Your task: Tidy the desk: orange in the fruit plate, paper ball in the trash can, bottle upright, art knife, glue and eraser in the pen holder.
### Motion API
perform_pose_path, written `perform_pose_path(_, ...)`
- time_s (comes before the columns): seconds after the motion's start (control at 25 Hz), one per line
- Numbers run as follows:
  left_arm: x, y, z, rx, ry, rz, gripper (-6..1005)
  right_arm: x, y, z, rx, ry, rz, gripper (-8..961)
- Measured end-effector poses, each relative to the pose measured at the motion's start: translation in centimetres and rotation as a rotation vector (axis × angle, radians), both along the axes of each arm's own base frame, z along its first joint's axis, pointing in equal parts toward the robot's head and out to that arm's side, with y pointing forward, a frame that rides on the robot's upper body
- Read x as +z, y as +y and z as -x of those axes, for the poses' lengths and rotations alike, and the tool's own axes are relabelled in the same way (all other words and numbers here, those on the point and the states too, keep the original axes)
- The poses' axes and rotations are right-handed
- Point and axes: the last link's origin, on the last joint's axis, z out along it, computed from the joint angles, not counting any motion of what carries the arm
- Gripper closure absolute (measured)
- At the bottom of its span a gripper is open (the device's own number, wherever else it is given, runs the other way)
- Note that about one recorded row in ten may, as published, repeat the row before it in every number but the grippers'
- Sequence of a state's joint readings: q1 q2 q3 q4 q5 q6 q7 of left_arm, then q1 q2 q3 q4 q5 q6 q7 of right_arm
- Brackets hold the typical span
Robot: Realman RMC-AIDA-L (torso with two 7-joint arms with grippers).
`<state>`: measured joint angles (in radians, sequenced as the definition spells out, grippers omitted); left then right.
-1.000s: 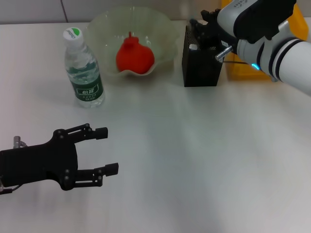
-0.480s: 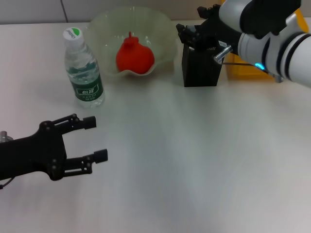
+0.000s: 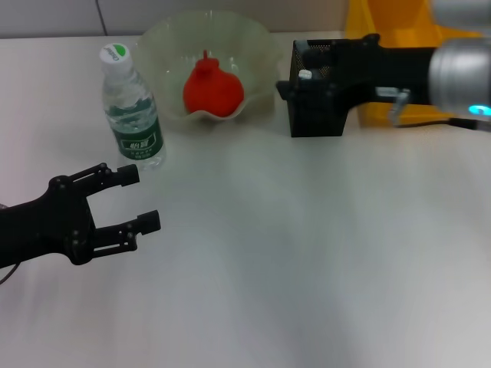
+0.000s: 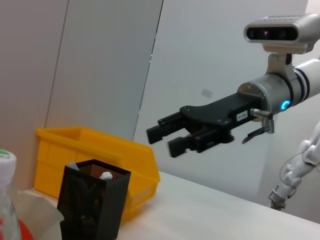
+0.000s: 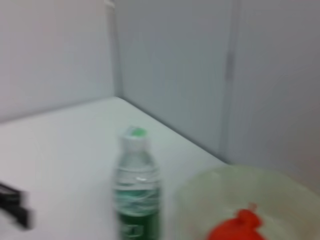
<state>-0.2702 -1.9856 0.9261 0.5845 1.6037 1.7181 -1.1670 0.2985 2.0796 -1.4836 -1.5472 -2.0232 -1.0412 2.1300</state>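
A yellow bin (image 3: 383, 46) stands at the far edge of the white table (image 3: 307, 253). Behind it rises a grey panelled wall (image 4: 100, 65).

Upright bottle (image 5: 137, 187) beside plate (image 5: 220, 192) w/ orange (image 5: 240, 227)

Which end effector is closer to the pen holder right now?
Right. The right end effector hovers over the pen holder; the left end effector sits far across the table, below the bottle.

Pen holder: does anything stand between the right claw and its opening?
Nothing visible does. The right claw hangs open and empty above the pen holder, with only air between them. The left claw sits open by the bottle.
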Motion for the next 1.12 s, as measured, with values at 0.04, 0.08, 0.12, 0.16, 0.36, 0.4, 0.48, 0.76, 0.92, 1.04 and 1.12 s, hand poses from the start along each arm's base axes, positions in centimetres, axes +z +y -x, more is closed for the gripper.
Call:
perform_pose_path(0.04,0.0,0.0,0.0,0.0,0.0,0.0,156,0.3,-0.2,-0.6,0.02,0.022,0.032,322)
perform_pose_path(0.08,0.0,0.0,0.0,0.0,0.0,0.0,156,0.7,-0.3,-1.1,0.047,0.039,0.053,319)
perform_pose_path(0.12,0.0,-0.1,0.1,-0.005,0.006,0.012,156,0.9,-0.4,-2.0,0.053,0.057,0.077,316)
perform_pose_path(0.16,0.3,-0.4,0.3,-0.008,0.015,0.023,156,1.0,-0.6,-2.9,0.072,0.074,0.11,313)
perform_pose_path(0.36,1.1,-0.9,0.8,-0.007,0.019,0.046,156,1.3,-4.0,-7.5,0.254,0.234,0.314,297)
perform_pose_path(0.4,1.1,-0.9,0.8,-0.007,0.019,0.046,156,1.3,-4.0,-7.5,0.254,0.234,0.314,294)
perform_pose_path(0.48,1.8,-1.0,1.0,0.011,0.023,0.082,156,0.9,-5.2,-8.6,0.286,0.261,0.362,288)
perform_pose_path(0.76,2.7,-0.9,0.6,-0.006,0.05,0.163,156,-0.3,-6.3,-11.7,0.204,0.167,0.402,266)
perform_pose_path(0.92,2.7,-0.7,0.3,-0.022,0.06,0.183,156,0.2,-6.8,-12.6,0.206,0.177,0.37,253)
perform_pose_path(1.04,2.6,-0.5,0.0,-0.031,0.062,0.211,156,0.6,-7.4,-13.1,0.214,0.195,0.349,207)
perform_pose_path(1.12,2.5,-0.5,-0.2,-0.035,0.064,0.23,156,0.6,-7.7,-13.3,0.21,0.201,0.345,164)
